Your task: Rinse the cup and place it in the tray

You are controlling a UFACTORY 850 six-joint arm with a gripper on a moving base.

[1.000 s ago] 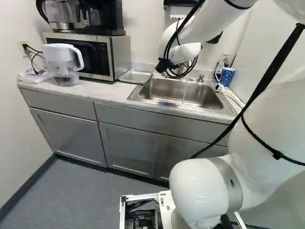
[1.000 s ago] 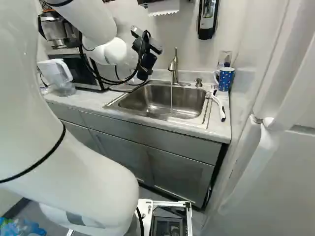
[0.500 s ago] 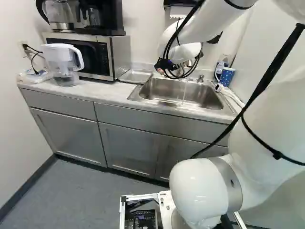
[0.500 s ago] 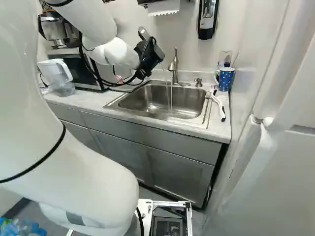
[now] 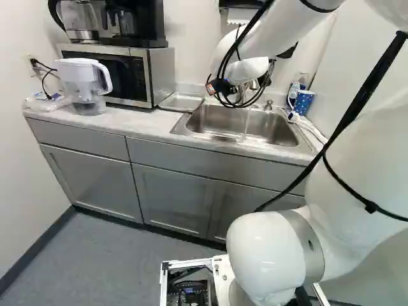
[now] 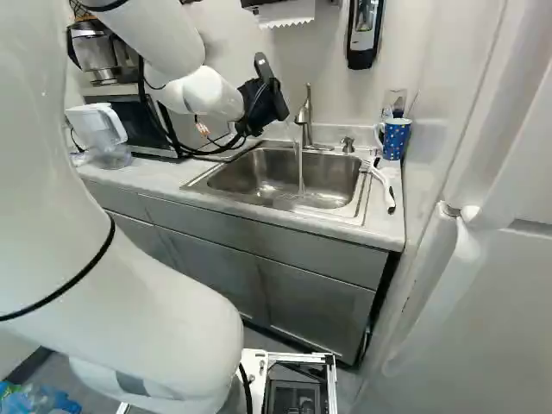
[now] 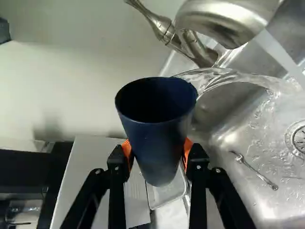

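Both fingers [image 7: 118, 168] squeeze the dark blue cup [image 7: 159, 145] from two sides, their orange pads against its wall and its open mouth toward the wrist camera. Just beside the cup's rim, running water [image 7: 228, 75] spreads in a clear, curved sheet, and the faucet [image 6: 305, 115] stands close by, its spout out over the sink [image 6: 326, 177]. A stream falls from there into the metal basin, where a small spoon [image 7: 255, 171] lies between the cup and the drain [image 7: 299, 138]. Beyond the cup in the wrist view lies the tray [image 5: 182, 102], which sits on the bench [image 5: 137, 123] between the sink and the microwave [image 5: 156, 75]. On top of the microwave is a coffee maker [image 5: 148, 27], and a clear-sided pitcher [image 5: 81, 78] with a white handle stands in front of it, near the left end of the bench. At the other side of the sink, a blue spotted mug [image 6: 396, 138] stands in front of a clear glass [image 6: 394, 100], with a white brush [image 6: 384, 186] lying nearby.
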